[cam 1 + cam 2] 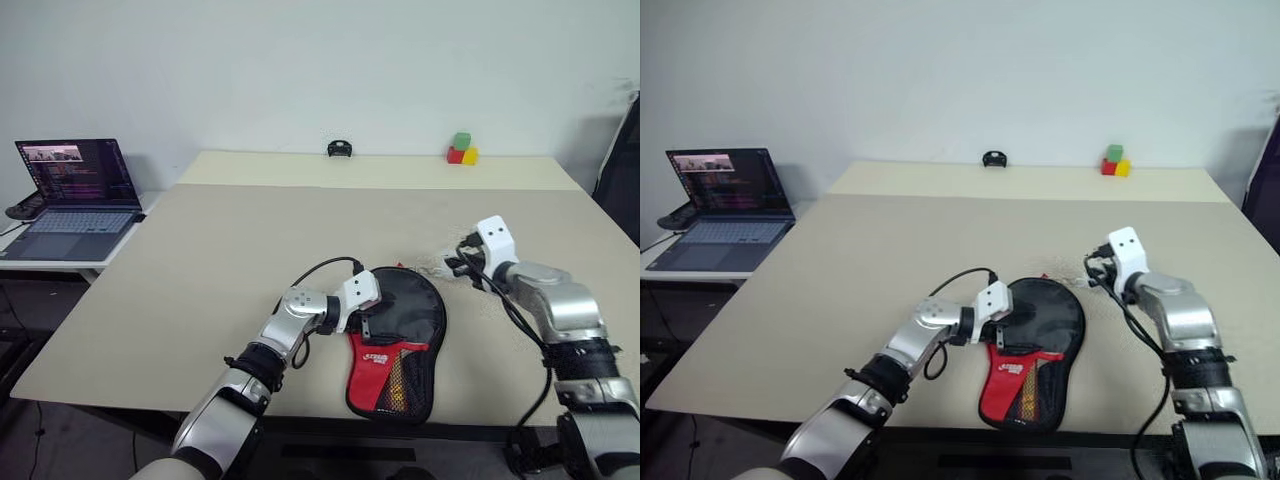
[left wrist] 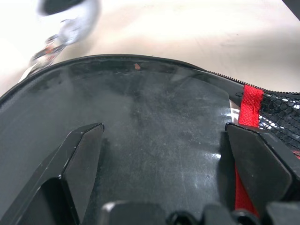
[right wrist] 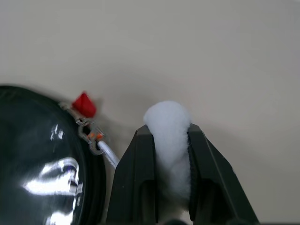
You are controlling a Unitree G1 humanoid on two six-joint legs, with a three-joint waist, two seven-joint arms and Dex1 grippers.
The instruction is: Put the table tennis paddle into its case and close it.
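The case [image 1: 400,340] lies flat near the table's front edge, its glossy black round part away from me and its red panel and mesh pocket [image 1: 385,375] toward me. A zip pull with a red tab [image 3: 84,104] sits at the case's far rim. The table tennis paddle is hidden from view. My left gripper [image 2: 164,131] is open, its fingers spread over the case's black round part at its left side [image 1: 362,318]. My right gripper [image 3: 168,131] hovers just right of the case's far end [image 1: 462,266], shut on a white lump [image 3: 168,119].
The beige table [image 1: 250,250] stretches wide beyond the case. At its far edge sit a small black object [image 1: 340,149] and coloured blocks [image 1: 461,150]. An open laptop [image 1: 75,200] stands on a side table at the left. A dark object [image 1: 625,170] is at the right.
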